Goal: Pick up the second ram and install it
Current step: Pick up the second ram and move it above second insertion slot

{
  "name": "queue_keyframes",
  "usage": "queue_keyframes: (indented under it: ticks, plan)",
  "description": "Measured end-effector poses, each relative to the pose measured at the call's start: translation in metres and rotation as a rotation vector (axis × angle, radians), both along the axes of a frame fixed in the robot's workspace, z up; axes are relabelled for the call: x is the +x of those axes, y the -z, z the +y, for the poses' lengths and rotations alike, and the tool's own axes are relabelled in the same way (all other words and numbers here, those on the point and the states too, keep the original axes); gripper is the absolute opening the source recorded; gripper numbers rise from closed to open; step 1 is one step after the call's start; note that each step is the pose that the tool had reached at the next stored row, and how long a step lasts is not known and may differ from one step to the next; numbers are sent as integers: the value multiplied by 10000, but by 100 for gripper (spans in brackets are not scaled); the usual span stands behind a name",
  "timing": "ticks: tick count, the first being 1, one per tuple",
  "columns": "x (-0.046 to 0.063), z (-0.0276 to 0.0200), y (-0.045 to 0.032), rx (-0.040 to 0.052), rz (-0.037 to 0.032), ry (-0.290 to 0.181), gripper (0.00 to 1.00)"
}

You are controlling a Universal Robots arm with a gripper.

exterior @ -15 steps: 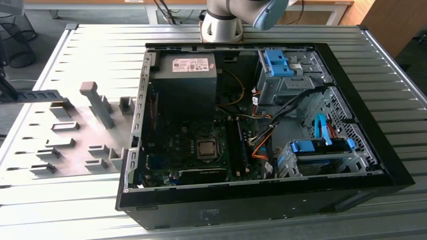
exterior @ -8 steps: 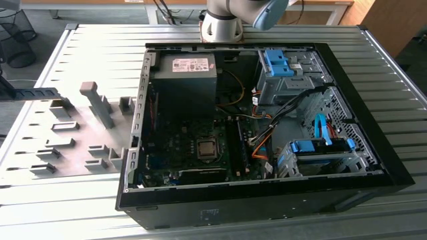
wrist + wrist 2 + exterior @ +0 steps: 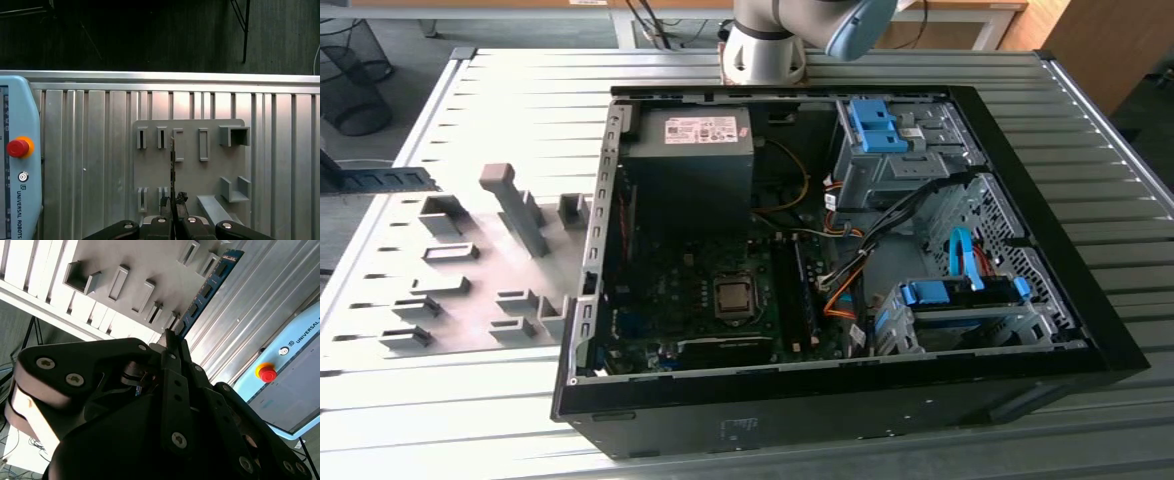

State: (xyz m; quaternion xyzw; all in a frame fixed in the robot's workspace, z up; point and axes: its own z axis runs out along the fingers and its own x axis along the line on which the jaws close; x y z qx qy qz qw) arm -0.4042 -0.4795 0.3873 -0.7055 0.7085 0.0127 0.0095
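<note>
Gripping the second ram [image 3: 210, 282] by one end, the jaws are clamped tight on it, and the stick juts out over the grey holder plate [image 3: 190, 172] on the tabletop [image 3: 520, 90], well apart from the open computer case [image 3: 1081, 290]. Doing this well likely means a square, firm hold, so the board neither twists nor scrapes the plate's slots

My arm [image 3: 767, 45] stands at twelve o'clock in the exterior view. In both wrist views, my gripper [image 3: 172, 199] has its fingers pinched against the second ram [image 3: 172, 162].
</note>
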Motion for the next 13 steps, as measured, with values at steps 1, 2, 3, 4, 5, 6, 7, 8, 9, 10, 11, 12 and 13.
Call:
queue_keyframes:
  ticks: [1,2,3,4,5,6,7,8,9,10,11,12,13]
  plan:
    - [0,0,0,1,0,0,14]
    - [0,0,-1,1,-1,0,14]
    - [0,0,-2,0,0,0,14]
    - [0,0,-3,-1,2,0,14]
    - [0,0,-3,-1,1,0,14]
    - [0,0,-3,-1,1,0,14]
    - [0,0,-3,-1,1,0,14]
    - [0,0,-9,-2,3,0,14]
    - [0,0,-16,-3,3,0,14]
    - [1,0,-27,-2,3,0,14]
    - [1,0,-44,-2,3,0,14]
    - [0,0,-62,-1,2,0,14]
    - [0,0,-82,-1,2,0,14]
